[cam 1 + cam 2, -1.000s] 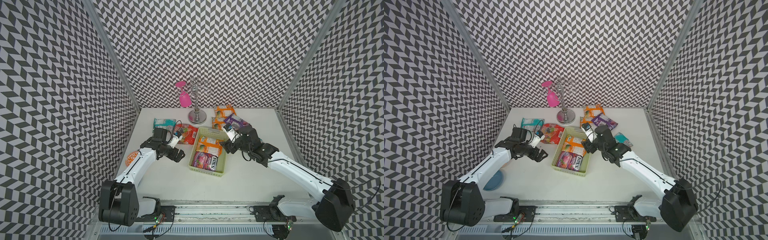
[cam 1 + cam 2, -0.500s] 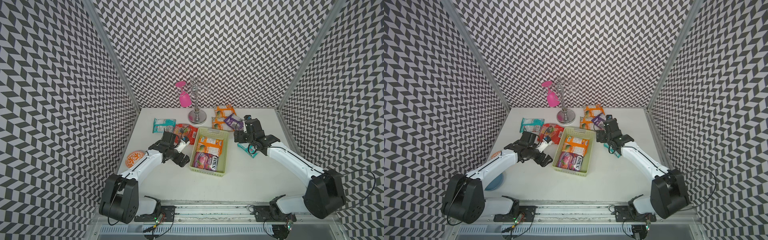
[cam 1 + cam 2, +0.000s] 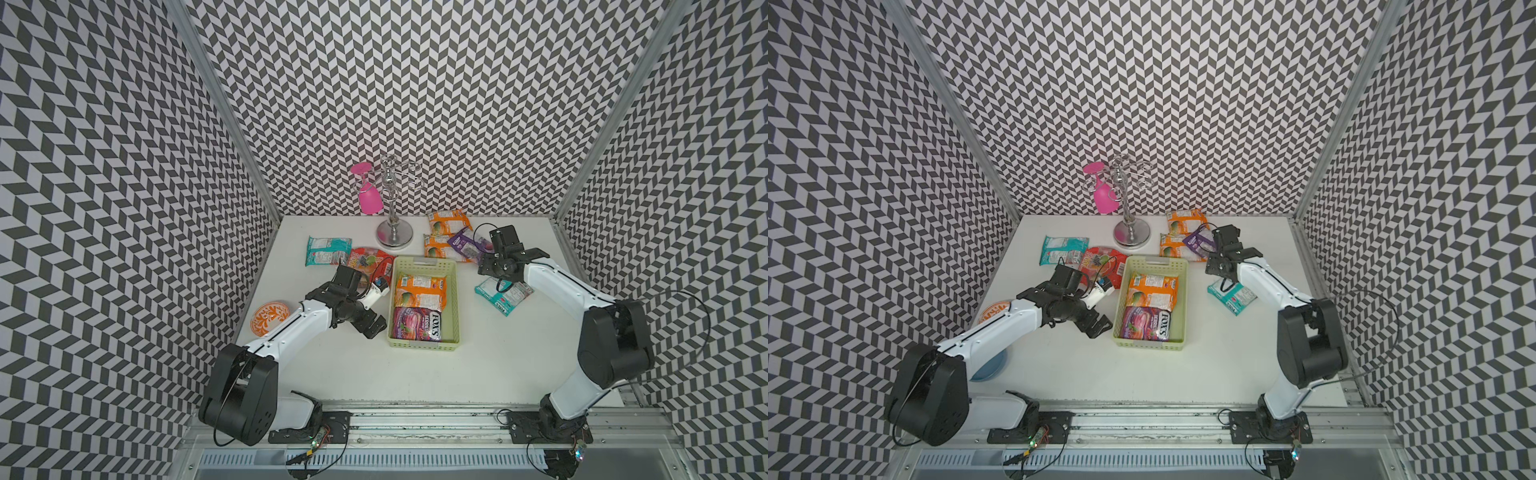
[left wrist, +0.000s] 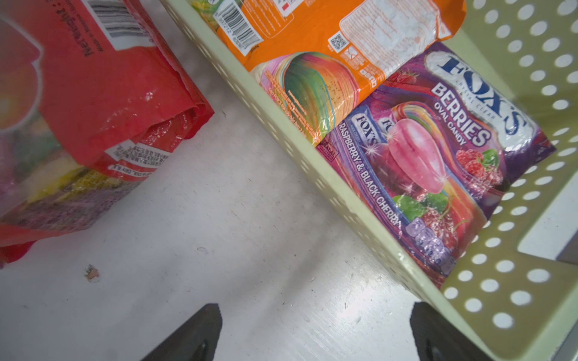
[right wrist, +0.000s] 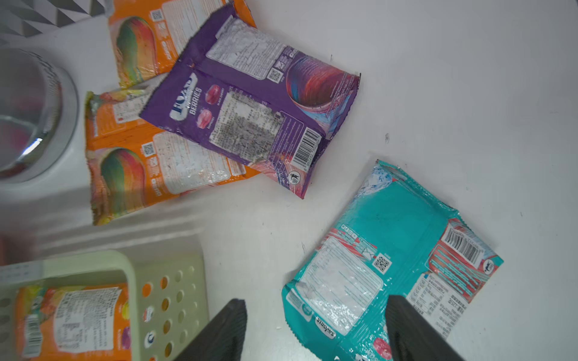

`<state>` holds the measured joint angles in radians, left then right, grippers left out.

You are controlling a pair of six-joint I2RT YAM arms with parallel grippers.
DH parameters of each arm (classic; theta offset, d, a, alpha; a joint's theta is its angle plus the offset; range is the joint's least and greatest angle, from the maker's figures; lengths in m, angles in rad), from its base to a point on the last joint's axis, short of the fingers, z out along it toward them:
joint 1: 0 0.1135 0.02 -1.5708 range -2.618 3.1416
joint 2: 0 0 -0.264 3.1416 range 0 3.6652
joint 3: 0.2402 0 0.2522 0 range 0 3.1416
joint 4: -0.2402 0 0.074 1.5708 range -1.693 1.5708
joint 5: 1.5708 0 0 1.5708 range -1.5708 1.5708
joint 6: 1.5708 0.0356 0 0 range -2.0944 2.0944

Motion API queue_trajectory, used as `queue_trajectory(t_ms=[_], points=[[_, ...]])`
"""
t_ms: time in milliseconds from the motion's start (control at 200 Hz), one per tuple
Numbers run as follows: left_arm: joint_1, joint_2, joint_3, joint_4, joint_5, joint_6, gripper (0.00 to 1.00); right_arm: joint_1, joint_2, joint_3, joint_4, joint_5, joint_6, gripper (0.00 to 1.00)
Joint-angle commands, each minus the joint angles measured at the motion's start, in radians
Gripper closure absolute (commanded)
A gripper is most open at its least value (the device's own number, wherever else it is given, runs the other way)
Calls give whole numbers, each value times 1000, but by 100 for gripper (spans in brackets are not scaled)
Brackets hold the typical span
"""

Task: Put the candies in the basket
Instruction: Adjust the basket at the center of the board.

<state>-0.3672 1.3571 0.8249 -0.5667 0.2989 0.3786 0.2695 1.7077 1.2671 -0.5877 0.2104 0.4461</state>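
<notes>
2 candies (image 3: 419,291) are in the basket (image 3: 424,261), rest lie on the worktop (image 3: 415,374); left fingers (image 4: 194,337) & right fingers (image 5: 219,334) are open w/ nothing held, so next, I think, right ones must pinch the teal pack (image 5: 391,243) under them.

Both top views overlook everything (from high); wrist views closely share basket (image 4: 312,168).

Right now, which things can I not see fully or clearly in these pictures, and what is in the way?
- Red bag: the left arm covers part in both top views; the left wrist view's edge cuts it.
- Teal packet by the right arm: that arm overlaps it in a top view.
- Orange plate: mostly behind the left arm in a top view.
- Metal stand base: blurred, cut by the right wrist view's edge.
</notes>
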Motion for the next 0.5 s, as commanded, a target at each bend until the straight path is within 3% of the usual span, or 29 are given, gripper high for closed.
queue_trajectory(t_ms=[0,496], points=[[-5,-31,17,25,-21,20,1,-7,61,47,-67,5,8,31],[71,-124,119,-28,-16,48,1,-6,232,169,-139,90,7,36]])
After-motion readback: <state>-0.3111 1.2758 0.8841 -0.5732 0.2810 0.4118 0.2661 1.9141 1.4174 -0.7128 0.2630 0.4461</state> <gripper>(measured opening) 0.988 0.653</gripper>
